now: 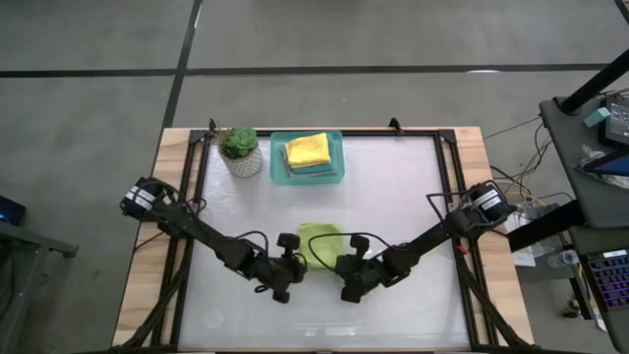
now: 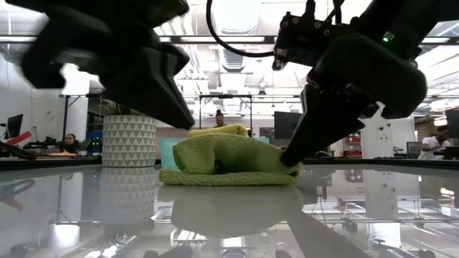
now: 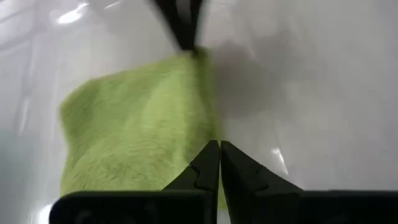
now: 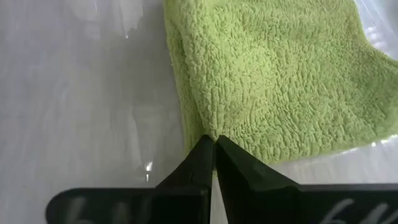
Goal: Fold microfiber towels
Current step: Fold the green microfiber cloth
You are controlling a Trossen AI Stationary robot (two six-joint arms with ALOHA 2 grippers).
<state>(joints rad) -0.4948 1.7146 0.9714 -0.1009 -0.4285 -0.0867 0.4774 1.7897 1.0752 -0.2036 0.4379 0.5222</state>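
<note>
You get 1 overhead view facing straight down on the bench (image 1: 393, 197), 1 level at bench height, and 2 close wrist views; all 4 share the lime towel (image 1: 320, 239).

— What kind of place do you work in here?

— You are in a robotics lab, in an open office hall. Your table (image 1: 393, 197) is a test bench with a shiny white top and a wooden frame, and it stands on a bare concrete floor (image 1: 88, 59).

— What else shows it to you?

— Look across the table. You see a high ceiling with long lamps (image 2: 237, 14) and open pipes. Behind, there are desks with dark monitors (image 2: 288, 125), and people sit at them, one person (image 2: 70, 143) on one side and another person (image 2: 434, 142) on the other. Beside your bench stands a desk with loose cables (image 1: 536, 147) and a keyboard (image 1: 609, 280).
</note>
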